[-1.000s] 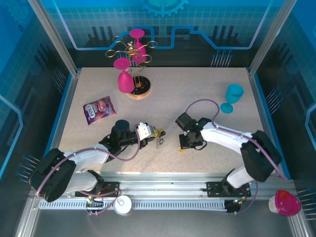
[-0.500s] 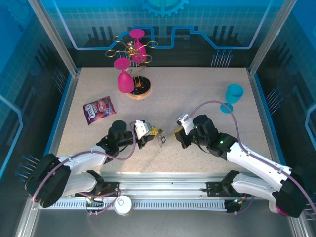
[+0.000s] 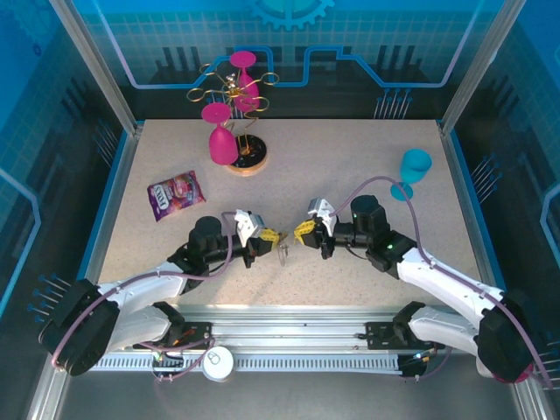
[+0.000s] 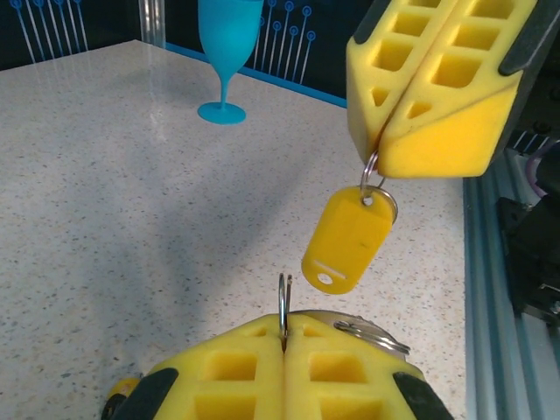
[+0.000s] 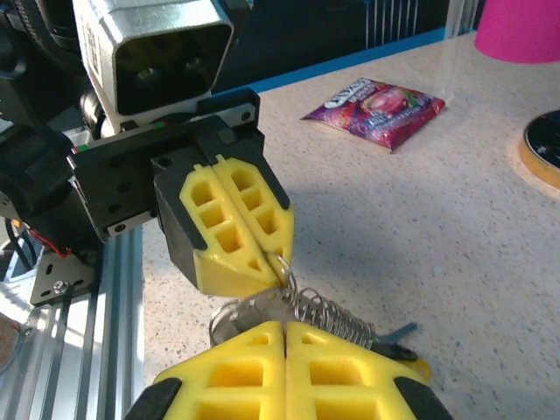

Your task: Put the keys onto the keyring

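- Keyring is held up between the two grippers, above the table near its front edge, with its silvery coil bunched just over the right fingers.
- Left gripper is clamped fully shut, and the thin ring at the keyring's end is pinched edge-on between its pads.
- Right gripper is closed tight too. The yellow-headed key is held by its small loop and dangled clear of the tabletop.
- Both sets of tips are set nose to nose, just apart.
- Blue, black and yellow pieces are glimpsed beside the coil, but what they hang on cannot be told.
- Blue goblet is left standing well back on the right.
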### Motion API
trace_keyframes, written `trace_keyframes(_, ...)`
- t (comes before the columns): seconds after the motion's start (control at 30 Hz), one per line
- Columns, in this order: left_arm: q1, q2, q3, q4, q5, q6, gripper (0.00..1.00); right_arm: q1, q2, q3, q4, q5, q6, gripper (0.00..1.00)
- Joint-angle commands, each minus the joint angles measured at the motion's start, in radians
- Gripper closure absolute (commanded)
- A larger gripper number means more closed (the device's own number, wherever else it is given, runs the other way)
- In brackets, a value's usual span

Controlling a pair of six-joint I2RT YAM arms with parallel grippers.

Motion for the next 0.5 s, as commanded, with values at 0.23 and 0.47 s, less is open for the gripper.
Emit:
trace_keyframes(0.23, -0.013, -0.001, -0.023, 0.061, 0.092, -0.139, 1.00, 0.007, 0.072, 0.039, 0.092, -0.134, -0.037, 1.00)
trace_keyframes(0.47, -0.017, 0.021, -0.018, 0.082, 0.100, -0.176, 1.00, 0.021, 0.111, 0.061, 0.093, -0.140, -0.036, 1.00)
